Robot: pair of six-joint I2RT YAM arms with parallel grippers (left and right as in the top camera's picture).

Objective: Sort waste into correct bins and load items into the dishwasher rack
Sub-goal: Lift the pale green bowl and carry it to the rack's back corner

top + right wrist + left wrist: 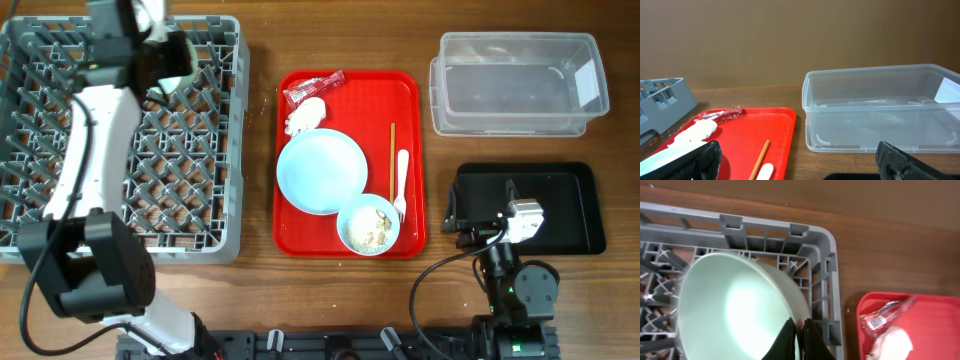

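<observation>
left tool (pixel 800 328): i see it pinched closed on the rim of the light green bowl (pixel 735 310), one finger inside and one outside.
light green bowl: tipped on its side over the far right corner of the dishwasher rack (pixel 238 150); i cannot tell if it rests on the pegs.
right tool (pixel 801 163): spread wide with nothing in it, above the black tray (pixel 575 212) at near right.
clear tub (pixel 600 92): far right on the surface, open.
red serving tray (pixel 412 120): centre, just right of the rack.
on that tray: snack wrapper (pixel 313 90) and napkin (pixel 305 117) at the far left corner; blue plate (pixel 322 172) in the middle; blue bowl (pixel 368 225) with rice scraps near; chopsticks (pixel 393 160) and fork (pixel 401 185) along the right side.
</observation>
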